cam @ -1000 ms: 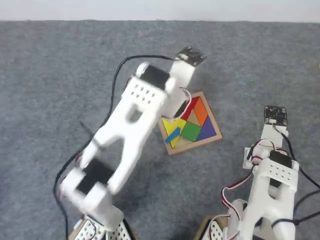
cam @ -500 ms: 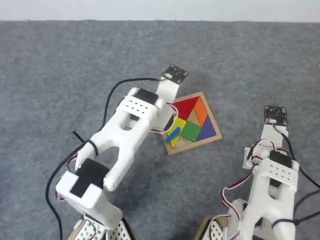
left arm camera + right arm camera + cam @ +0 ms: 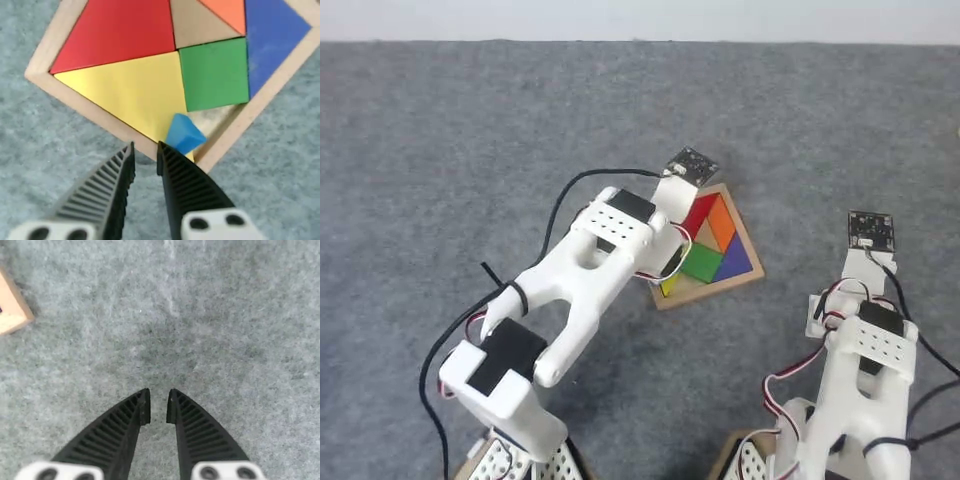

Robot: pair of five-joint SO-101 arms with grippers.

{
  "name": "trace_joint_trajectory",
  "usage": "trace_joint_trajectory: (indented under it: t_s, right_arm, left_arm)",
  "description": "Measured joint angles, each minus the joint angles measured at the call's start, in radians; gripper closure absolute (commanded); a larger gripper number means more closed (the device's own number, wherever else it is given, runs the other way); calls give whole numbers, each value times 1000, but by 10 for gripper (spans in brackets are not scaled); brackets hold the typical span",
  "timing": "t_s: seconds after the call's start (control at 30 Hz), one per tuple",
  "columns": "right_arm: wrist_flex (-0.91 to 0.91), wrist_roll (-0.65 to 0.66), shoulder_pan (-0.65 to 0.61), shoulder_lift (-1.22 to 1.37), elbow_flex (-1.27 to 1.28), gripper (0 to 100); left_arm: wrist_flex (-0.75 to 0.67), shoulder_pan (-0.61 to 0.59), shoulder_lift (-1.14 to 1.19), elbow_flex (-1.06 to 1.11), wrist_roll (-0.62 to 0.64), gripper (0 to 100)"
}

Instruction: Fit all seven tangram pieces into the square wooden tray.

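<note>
Blue piece (image 3: pixel 184 132) is lying tilted in the tray (image 3: pixel 100 111) corner, just beside the left tool (image 3: pixel 145 146). Left tool is sitting nearly together, gripping nothing. Right tool (image 3: pixel 157 392), likewise nearly together, is hovering over the counter (image 3: pixel 225 315).

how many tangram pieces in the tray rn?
7. Flat in the tray: red, yellow, tan, orange, green, dark blue. The seventh, light blue, sits tilted at the bare gap beside green, not seated.
</note>
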Motion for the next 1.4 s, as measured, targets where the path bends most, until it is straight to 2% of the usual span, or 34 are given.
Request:
trace_joint_trajectory:
  t_s: [0.27, 0.63, 1.03, 1.4]
  right_arm:
    - [0, 0, 0, 0, 0, 908]
    - [0, 0, 0, 0, 0, 908]
    - [0, 0, 0, 0, 0, 908]
    - [0, 0, 0, 0, 0, 908]
  left_arm:
    - [0, 52, 0, 0, 12, 933]
    - [9, 55, 0, 0, 25, 934]
    - [34, 193, 0, 0, 11, 934]
    - [12, 170, 0, 0, 5, 934]
